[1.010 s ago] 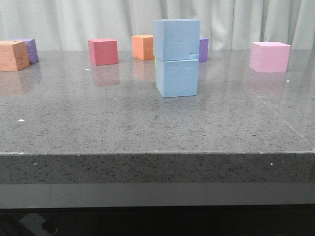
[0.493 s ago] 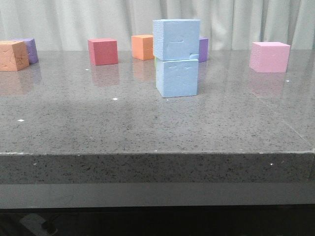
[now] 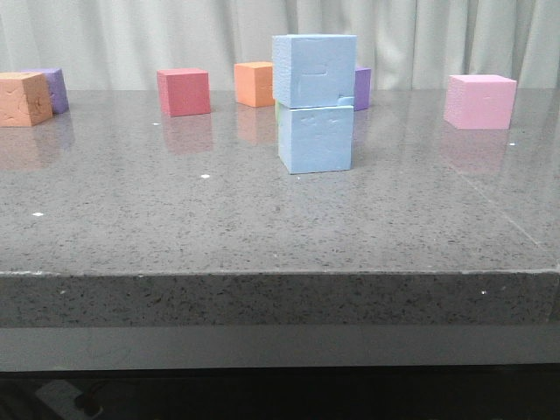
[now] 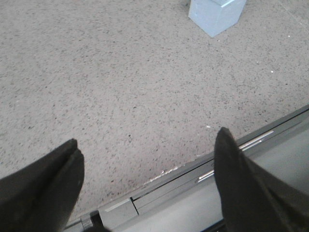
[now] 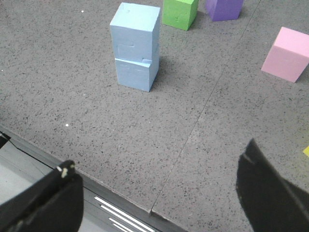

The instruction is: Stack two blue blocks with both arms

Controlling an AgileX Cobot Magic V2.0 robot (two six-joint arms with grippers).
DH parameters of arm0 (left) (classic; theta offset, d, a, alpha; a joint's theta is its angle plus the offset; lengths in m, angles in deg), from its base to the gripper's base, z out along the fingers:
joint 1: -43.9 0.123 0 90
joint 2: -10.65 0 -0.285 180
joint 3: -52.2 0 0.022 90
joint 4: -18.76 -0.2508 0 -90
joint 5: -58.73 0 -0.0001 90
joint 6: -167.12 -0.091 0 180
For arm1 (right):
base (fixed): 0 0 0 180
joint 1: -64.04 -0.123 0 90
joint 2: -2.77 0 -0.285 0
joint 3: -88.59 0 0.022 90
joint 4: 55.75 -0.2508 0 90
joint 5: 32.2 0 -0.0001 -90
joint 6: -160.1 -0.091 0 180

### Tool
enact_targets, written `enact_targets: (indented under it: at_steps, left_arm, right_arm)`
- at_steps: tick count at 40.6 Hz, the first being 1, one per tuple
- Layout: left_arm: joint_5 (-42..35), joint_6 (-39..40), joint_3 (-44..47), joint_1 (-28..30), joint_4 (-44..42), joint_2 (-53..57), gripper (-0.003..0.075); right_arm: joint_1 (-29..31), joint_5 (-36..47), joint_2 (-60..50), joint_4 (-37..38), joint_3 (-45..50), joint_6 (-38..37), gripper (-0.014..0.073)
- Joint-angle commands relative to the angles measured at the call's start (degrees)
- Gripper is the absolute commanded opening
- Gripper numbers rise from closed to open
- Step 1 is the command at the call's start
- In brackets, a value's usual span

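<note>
Two pale sky-blue foam blocks stand stacked in the middle of the grey table. The upper blue block [image 3: 314, 70] rests squarely on the lower blue block [image 3: 316, 138]. The stack also shows in the right wrist view [image 5: 134, 46], and its lower block shows in the left wrist view [image 4: 216, 14]. My left gripper [image 4: 147, 152] is open and empty, over the table's front edge, well away from the stack. My right gripper [image 5: 157, 176] is open and empty, also back at the front edge. Neither gripper shows in the front view.
Along the back stand an orange cube [image 3: 24, 98] with a purple cube [image 3: 51, 89] behind it, a red cube [image 3: 184, 92], another orange cube [image 3: 254, 84], a purple cube [image 5: 223, 8], a green cube [image 5: 179, 12] and a pink cube [image 3: 479, 101].
The stack has not moved. A faint shadow on the table to the left of the stack has faded.
</note>
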Motion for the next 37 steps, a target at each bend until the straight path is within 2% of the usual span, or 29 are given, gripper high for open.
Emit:
enact_targets:
  at_steps: [1,11,16,22,27,29,37]
  left_arm:
    - [-4.31,1.56,0.49,-0.02,-0.87,3.66,0.0546]
    - [-4.74,1.56,2.13,-0.02,-0.77,7.03,0.053]
    - [-5.0,1.56,2.13,-0.02,-0.77,6.9,0.039]
    - [-6.1,1.56,2.13,-0.02,-0.77,6.9,0.0176]
    - [-6.1,1.56,2.13,-0.02,-0.77,6.9,0.0028]
    - [-6.1,1.56,2.13,-0.02,-0.77,6.9,-0.0017]
    - [-6.0,1.56,2.13,-0.02,-0.67,6.9,-0.002]
  right_arm:
    - [0.22,4.29,-0.16,-0.99,-1.2,0.45,0.0647]
    - [0.22,3.98,-0.16,-0.99,-1.2,0.45,0.0629]
    - [0.22,3.81,-0.16,-0.99,-1.2,0.45,0.0465]
    - [0.22,3.76,-0.16,-0.99,-1.2,0.45,0.016]
    - [0.22,3.76,-0.16,-0.99,-1.2,0.45,-0.0022]
    - [0.22,3.82,-0.16,-0.99,-1.2,0.45,-0.0071]
    - [0.22,4.15,-0.16,-1.24,-1.2,0.45,-0.0067]
